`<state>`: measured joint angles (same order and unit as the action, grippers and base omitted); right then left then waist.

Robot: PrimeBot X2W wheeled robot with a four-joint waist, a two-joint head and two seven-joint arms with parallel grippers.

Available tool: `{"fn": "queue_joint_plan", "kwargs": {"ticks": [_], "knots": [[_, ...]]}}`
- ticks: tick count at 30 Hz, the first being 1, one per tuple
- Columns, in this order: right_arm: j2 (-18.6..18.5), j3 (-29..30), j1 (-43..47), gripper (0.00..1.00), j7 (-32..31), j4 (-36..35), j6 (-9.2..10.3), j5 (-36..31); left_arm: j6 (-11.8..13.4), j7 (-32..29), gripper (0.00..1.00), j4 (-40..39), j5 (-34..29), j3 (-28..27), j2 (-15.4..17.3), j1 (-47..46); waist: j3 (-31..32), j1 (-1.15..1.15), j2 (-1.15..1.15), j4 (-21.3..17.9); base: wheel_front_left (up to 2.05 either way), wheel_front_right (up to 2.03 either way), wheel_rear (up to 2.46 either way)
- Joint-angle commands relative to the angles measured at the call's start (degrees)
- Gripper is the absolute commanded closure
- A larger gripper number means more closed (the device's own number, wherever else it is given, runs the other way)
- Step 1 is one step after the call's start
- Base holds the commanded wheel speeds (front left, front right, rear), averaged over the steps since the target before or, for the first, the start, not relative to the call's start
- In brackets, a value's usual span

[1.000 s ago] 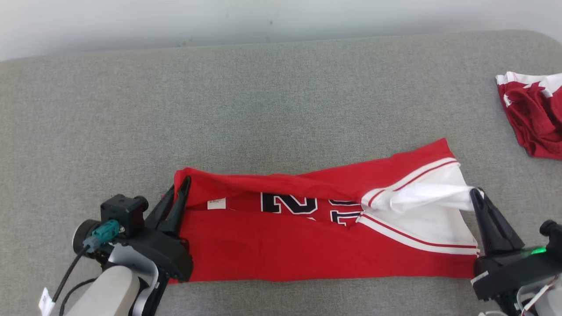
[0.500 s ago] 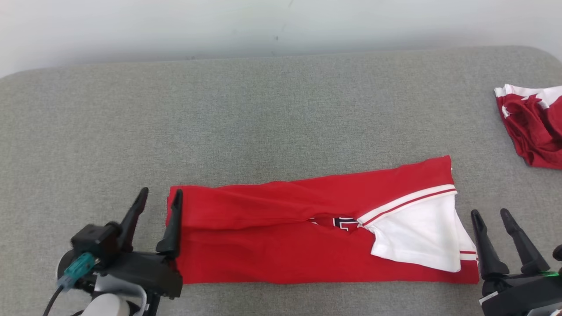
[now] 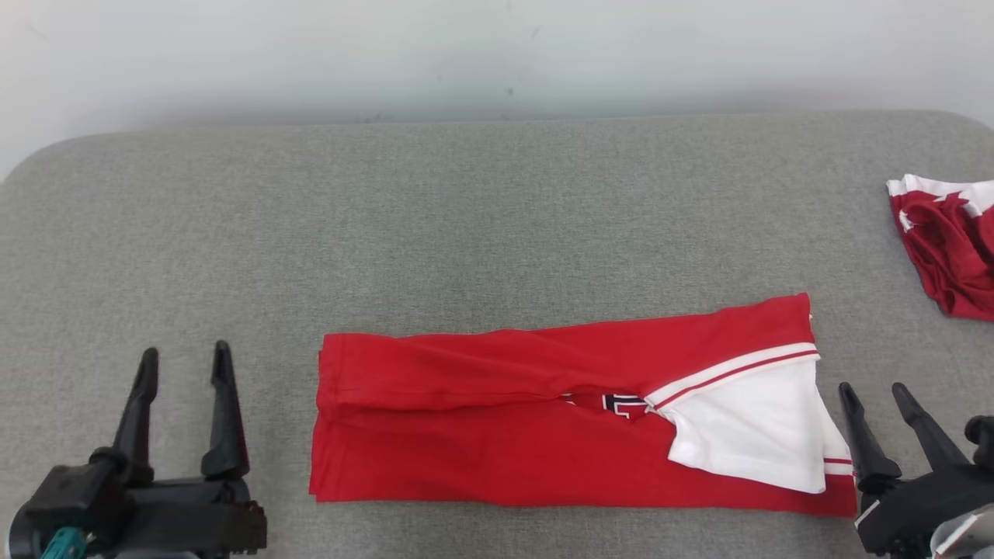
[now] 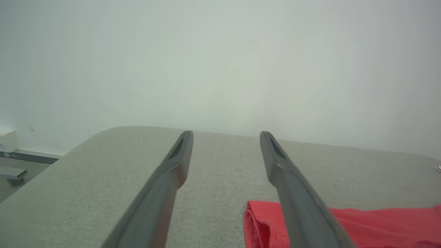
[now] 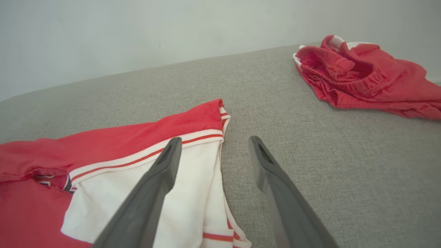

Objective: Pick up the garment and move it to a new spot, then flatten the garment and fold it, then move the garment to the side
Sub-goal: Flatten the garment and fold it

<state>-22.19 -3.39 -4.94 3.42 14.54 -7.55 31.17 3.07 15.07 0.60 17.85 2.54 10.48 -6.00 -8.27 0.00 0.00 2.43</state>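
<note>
The fold could likely be undone if only one layer is pinched next, since the white flap (image 3: 745,435) is left loose. The left gripper (image 3: 185,351) and right gripper (image 3: 874,388) are spread wide, with nothing held. The garment (image 3: 505,435) is seen between them, just beside the right gripper and apart from the left.

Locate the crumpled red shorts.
In the head view, the crumpled red shorts lie far right on the grey surface, apart from the folded red jersey.

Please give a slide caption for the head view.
Red jersey folded lengthwise on grey surface; left gripper and right gripper open beside its ends.
</note>
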Motion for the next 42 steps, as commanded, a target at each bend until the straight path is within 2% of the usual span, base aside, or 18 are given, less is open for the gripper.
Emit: {"fn": "queue_joint_plan", "kwargs": {"ticks": [1, 6, 10, 19, 20, 21, 22, 27, 37, 42], "knots": [[0.1, -0.5, -1.2, 0.00, -0.4, 1.3, 0.17, -0.6, -0.6, 0.1, 0.00, -0.4, -1.2, -1.4, -0.6, 1.5, 0.2, 0.00, 0.00, 0.4, 0.00, 0.00, 0.00], [-0.5, -2.6, -4.7, 0.00, -2.0, 7.9, 0.17, -1.2, -3.0, 0.1, 0.00, -0.5, -4.4, -4.7, -3.4, 2.9, 0.1, 0.00, 0.00, 1.7, 0.00, 0.00, 0.00], [-1.1, -5.0, -7.2, 0.00, -2.3, 13.3, 0.17, -1.1, -5.0, 0.1, 0.00, 0.7, -7.3, -5.1, -4.9, 2.9, -0.2, 0.00, 0.00, 3.3, 0.00, 0.00, 0.00], [-1.6, -9.8, -10.9, 0.00, -4.1, 22.6, 0.17, 0.3, -6.7, 0.0, 0.00, 2.0, -10.2, -6.5, -6.9, 3.0, -0.4, 0.00, 0.00, 4.8, 0.00, 0.00, 0.00], [-1.4, -10.6, -11.1, 0.52, -4.5, 23.3, 0.17, 0.9, -6.9, 0.1, 0.00, 2.1, -10.3, -6.6, -7.0, 3.1, -0.4, 0.00, 0.00, 4.8, 0.00, 0.00, 0.00], [-1.2, -11.3, -11.2, 0.57, -5.1, 23.9, 0.17, 1.3, -7.0, 0.1, 0.00, 2.2, -10.4, -6.8, -7.1, 3.1, -0.4, 0.00, 0.00, 4.8, 0.00, 0.00, 0.00], [-1.2, -11.9, -11.5, 1.00, -5.4, 24.5, 0.17, 1.7, -7.0, 0.1, 0.00, 2.2, -10.4, -7.0, -7.1, 3.1, -0.4, 0.00, 0.00, 4.7, 0.00, 0.00, 0.00], [-1.9, -12.3, -12.6, 1.00, -5.5, 27.2, 0.19, 4.1, -7.4, 0.1, 0.00, 2.3, -10.7, -7.3, -7.4, 2.9, -0.3, 0.00, 0.00, 4.4, 0.00, 0.00, 0.00], [-9.6, -10.3, -14.1, 1.00, -1.0, 31.4, 0.21, 6.7, -8.0, 0.1, 0.00, 1.8, -11.8, -8.4, -7.5, 3.8, 1.7, 0.00, 0.00, 2.9, 0.00, 0.00, 0.00], [-12.2, -10.7, -13.9, 1.00, -0.1, 29.9, 0.18, 7.1, -8.1, 0.1, 0.00, 1.7, -12.1, -8.8, -7.6, 4.3, 2.3, 0.00, 0.00, 1.7, 0.00, 0.00, 0.00]]}}
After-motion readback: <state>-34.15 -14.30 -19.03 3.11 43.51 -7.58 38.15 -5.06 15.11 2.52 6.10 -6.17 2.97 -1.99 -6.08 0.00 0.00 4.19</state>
